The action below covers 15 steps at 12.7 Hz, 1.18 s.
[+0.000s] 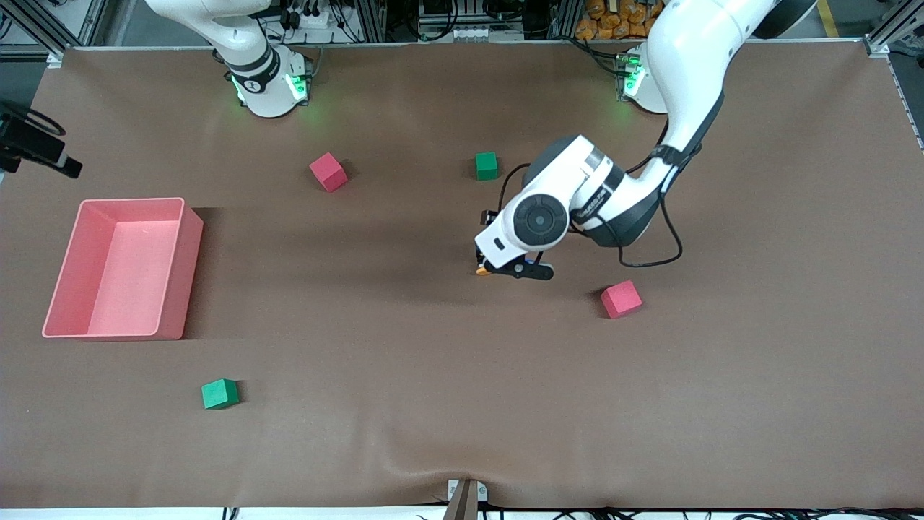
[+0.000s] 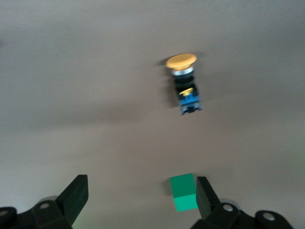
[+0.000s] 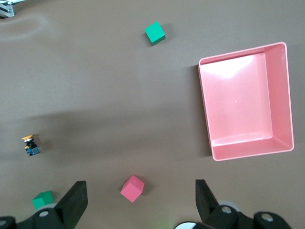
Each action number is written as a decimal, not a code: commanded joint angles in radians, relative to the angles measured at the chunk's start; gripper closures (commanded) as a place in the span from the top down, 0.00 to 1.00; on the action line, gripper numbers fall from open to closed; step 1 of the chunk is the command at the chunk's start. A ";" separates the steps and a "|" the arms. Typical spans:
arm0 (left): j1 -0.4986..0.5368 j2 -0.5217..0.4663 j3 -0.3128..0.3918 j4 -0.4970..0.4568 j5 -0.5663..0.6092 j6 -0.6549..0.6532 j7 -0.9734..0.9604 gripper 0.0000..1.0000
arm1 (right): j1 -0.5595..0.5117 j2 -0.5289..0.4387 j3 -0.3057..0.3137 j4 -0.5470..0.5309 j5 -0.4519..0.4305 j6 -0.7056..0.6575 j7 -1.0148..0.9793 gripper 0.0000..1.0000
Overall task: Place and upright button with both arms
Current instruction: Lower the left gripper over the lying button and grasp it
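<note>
The button (image 1: 482,271) lies on its side on the brown table near the middle, orange cap at one end and bluish end at the other. It shows in the left wrist view (image 2: 184,83) and, small, in the right wrist view (image 3: 30,145). My left gripper (image 1: 505,266) hangs well above the table near the button, toward the left arm's end. In its wrist view the left gripper (image 2: 141,179) is open and empty. My right gripper (image 3: 140,183) is open and empty, high over the table; in the front view only that arm's base and gripper show.
A pink bin (image 1: 180,274) stands toward the right arm's end. Red cubes (image 1: 328,172) (image 1: 621,299) and green cubes (image 1: 486,165) (image 1: 219,393) are scattered on the table. One green cube (image 2: 184,192) shows by a left finger.
</note>
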 commanded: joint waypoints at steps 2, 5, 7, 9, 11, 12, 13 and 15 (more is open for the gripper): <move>0.000 0.068 0.015 0.036 -0.112 0.050 -0.017 1.00 | -0.082 -0.104 0.139 -0.198 -0.067 0.107 0.030 1.00; -0.012 0.136 0.017 0.076 -0.134 0.115 -0.057 1.00 | -0.101 -0.092 0.181 -0.206 -0.088 0.159 0.032 1.00; -0.052 0.180 0.029 0.113 -0.134 0.143 -0.125 1.00 | -0.101 -0.100 0.199 -0.257 -0.090 0.248 0.032 1.00; -0.101 0.193 0.085 0.114 -0.135 0.176 -0.143 1.00 | -0.106 -0.106 0.199 -0.260 -0.093 0.250 0.030 1.00; -0.130 0.210 0.113 0.118 -0.136 0.189 -0.143 1.00 | -0.109 -0.112 0.205 -0.268 -0.128 0.248 0.027 1.00; -0.130 0.214 0.113 0.118 -0.136 0.189 -0.146 1.00 | -0.109 -0.110 0.210 -0.268 -0.155 0.247 0.014 1.00; -0.130 0.217 0.115 0.118 -0.134 0.189 -0.145 1.00 | -0.107 -0.112 0.210 -0.268 -0.163 0.242 0.000 1.00; -0.135 0.231 0.122 0.118 -0.134 0.189 -0.145 0.97 | -0.110 -0.112 0.208 -0.268 -0.163 0.244 -0.043 1.00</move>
